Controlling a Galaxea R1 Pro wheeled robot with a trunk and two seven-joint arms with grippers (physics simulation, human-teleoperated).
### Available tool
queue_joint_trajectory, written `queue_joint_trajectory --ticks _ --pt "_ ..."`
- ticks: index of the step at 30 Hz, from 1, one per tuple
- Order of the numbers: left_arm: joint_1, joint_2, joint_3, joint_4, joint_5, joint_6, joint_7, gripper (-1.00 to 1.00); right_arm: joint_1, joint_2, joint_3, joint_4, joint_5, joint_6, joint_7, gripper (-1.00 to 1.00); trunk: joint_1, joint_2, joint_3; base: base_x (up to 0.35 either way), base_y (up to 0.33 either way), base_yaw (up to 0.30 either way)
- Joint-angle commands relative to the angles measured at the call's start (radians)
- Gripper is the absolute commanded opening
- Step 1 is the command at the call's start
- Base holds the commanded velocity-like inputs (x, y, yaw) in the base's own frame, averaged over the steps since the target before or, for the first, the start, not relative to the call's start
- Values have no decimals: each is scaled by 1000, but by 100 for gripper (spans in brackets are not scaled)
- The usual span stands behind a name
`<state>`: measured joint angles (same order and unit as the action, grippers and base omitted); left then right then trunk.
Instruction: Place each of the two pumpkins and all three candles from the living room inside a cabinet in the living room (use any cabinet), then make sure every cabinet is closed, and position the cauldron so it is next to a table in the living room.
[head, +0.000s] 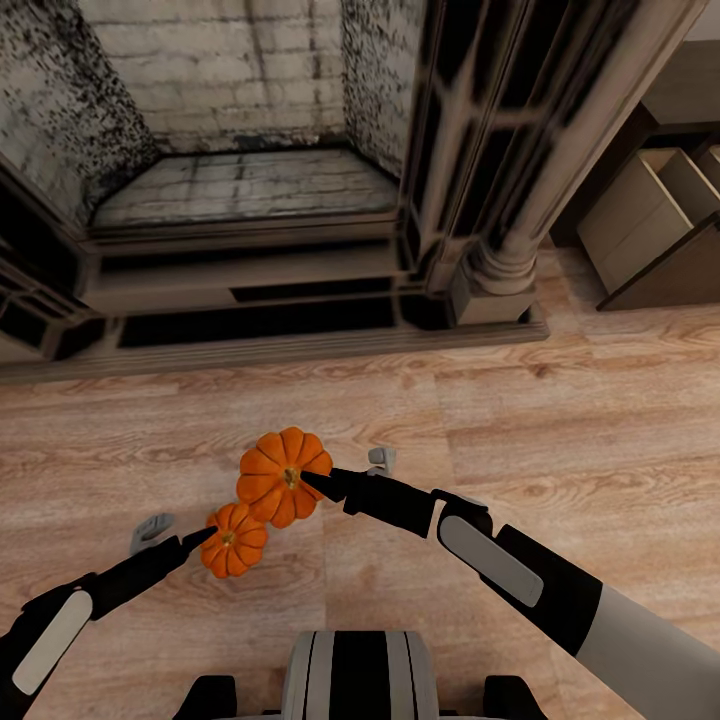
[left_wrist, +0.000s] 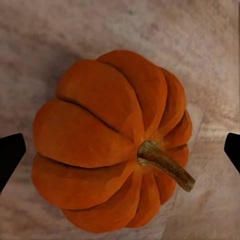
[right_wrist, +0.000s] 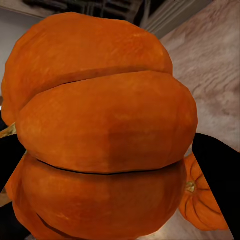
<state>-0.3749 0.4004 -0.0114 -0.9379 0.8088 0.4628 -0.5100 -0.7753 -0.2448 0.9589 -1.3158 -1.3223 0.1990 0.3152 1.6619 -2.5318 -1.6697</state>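
Observation:
Two ribbed orange pumpkins show in the head view over the wooden floor. One pumpkin (head: 284, 476) sits in my right gripper (head: 342, 468), which is shut on it; it looms large (right_wrist: 105, 125) between the dark fingers in the right wrist view. The other pumpkin (head: 233, 540) rests on the floor, stem up (left_wrist: 107, 145). My left gripper (head: 180, 533) is open around it, fingertips (left_wrist: 10, 155) apart at either side and not touching. The dark-brown cabinet (head: 660, 270) stands at the far right with pale drawers pulled out.
A large stone fireplace (head: 250, 190) with a dark surround and a column (head: 500, 270) rises straight ahead. Wooden floor (head: 560, 430) stretches to the right towards the cabinet. My base (head: 350, 675) shows at the near edge.

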Motion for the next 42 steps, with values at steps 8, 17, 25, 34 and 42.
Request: queue_joint_trajectory --ticks 8,17,25,34,42 --pt "0 -1 22 2 11 8 1 100 -1 -1 1 1 -11 4 -1 -100 0 0 -1 5 2 0" --pt "0 -2 28 3 10 8 1 100 -1 -1 1 3 -11 4 -2 -100 2 -1 -16 0 0 0" --pt "0 -3 28 6 10 7 2 100 -1 -1 1 4 -11 4 -2 -100 5 -3 -43 0 0 0" --pt "0 -3 27 8 4 7 2 100 -1 -1 1 6 -11 4 -2 -100 8 -4 -66 0 0 0" --pt "0 -3 27 8 0 7 2 100 -1 -1 1 6 -11 4 -2 -100 8 -4 -66 0 0 0"
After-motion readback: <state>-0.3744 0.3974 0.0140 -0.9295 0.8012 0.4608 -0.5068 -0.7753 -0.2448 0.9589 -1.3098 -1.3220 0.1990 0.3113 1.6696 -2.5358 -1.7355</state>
